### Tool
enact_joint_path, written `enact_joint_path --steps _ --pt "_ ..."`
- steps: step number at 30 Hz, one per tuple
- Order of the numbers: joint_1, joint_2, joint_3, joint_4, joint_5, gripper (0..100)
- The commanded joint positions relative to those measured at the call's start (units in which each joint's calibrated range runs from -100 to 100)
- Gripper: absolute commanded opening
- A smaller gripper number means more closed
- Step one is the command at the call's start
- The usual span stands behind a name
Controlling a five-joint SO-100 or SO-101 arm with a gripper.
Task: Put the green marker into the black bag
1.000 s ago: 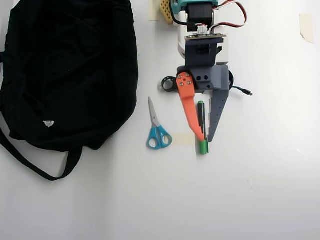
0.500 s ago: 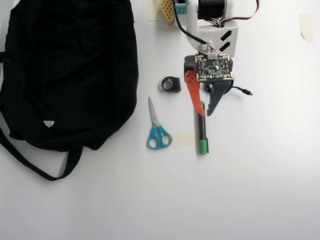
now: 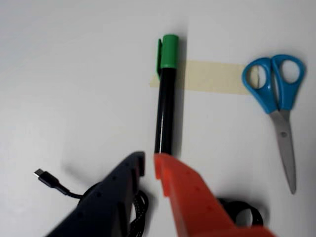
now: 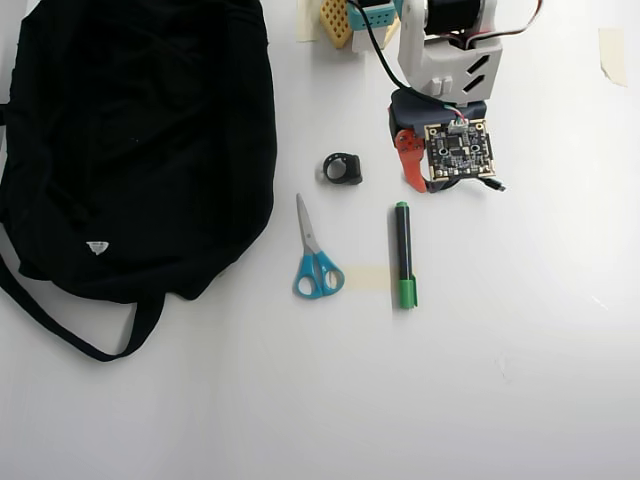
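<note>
The green marker (image 4: 403, 255) lies flat on the white table, its green cap toward the bottom of the overhead view and resting on a strip of tape. In the wrist view the marker (image 3: 165, 98) points away from my gripper (image 3: 149, 165), whose orange and dark fingers are closed to a narrow slit just short of the marker's black end, holding nothing. Seen from overhead, my gripper (image 4: 425, 187) sits just above the marker, mostly hidden under the camera board. The black bag (image 4: 140, 140) fills the left side, well apart from both. It is out of the wrist view.
Blue-handled scissors (image 4: 315, 255) lie between bag and marker, also seen as scissors (image 3: 279, 103) on the wrist view's right. A small black ring-shaped object (image 4: 342, 168) sits left of the arm. A USB cable end (image 3: 49, 180) trails beside the gripper. Beige tape (image 4: 368, 278) marks the table.
The arm has drawn back toward its base, away from the marker. The fingers, which straddled the marker a second ago, have closed together empty. The marker stayed on the table.
</note>
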Motion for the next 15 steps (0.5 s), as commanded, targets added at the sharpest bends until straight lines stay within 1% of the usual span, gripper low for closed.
enact_joint_path --steps 1,15 --pt "-0.2 -1.8 -2.4 0.4 -0.2 2" --pt "-1.3 -1.4 -2.0 4.4 -0.1 2"
